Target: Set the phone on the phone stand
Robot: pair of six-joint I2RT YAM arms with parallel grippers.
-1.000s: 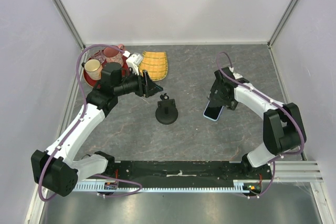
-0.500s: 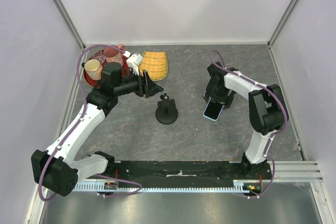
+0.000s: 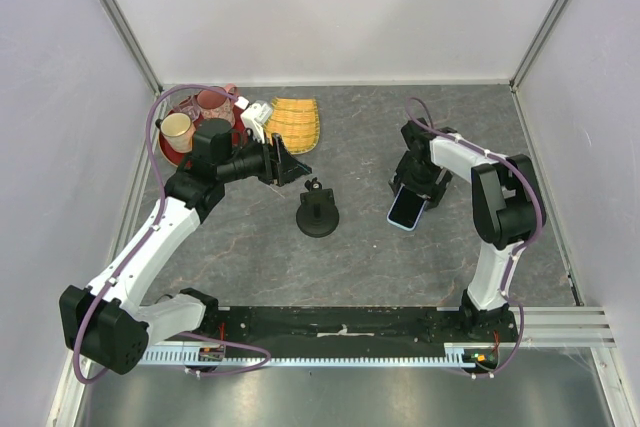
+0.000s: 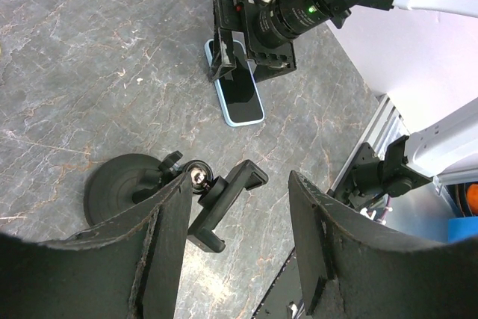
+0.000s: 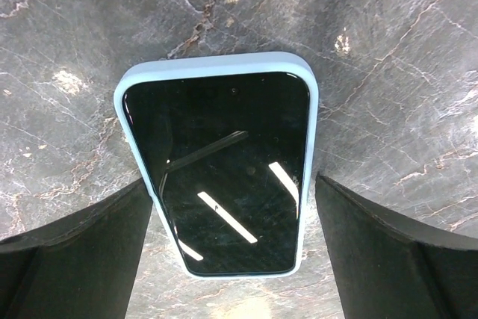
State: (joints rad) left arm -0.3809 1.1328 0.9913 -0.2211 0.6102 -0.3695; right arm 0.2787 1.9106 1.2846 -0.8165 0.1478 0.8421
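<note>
Seen from above, the left end effector (image 3: pixel 292 162) hangs up and to the left of the stand (image 3: pixel 318 213). Its fingers are apart, released, with nothing between them. Its own wrist camera shows what the overhead view cannot: the stand's round black base, a shiny ball joint and the small clamp head, all framed between the two dark fingers (image 4: pixel 160 244).

To the right of the stand, well apart from it, the phone (image 3: pixel 405 211) lies flat on the grey marbled worktop (image 3: pixel 360 137). From above, the right end effector (image 3: pixel 414 183) hides the phone's far end. The right wrist view shows far more of the phone: a glossy black screen facing up with streaks of light reflected in it, rounded corners and a pale blue case rim. The right fingers (image 5: pixel 75 259) are spread wide, one on either side of the phone's long edges and close to them. I cannot tell whether they touch it.
</note>
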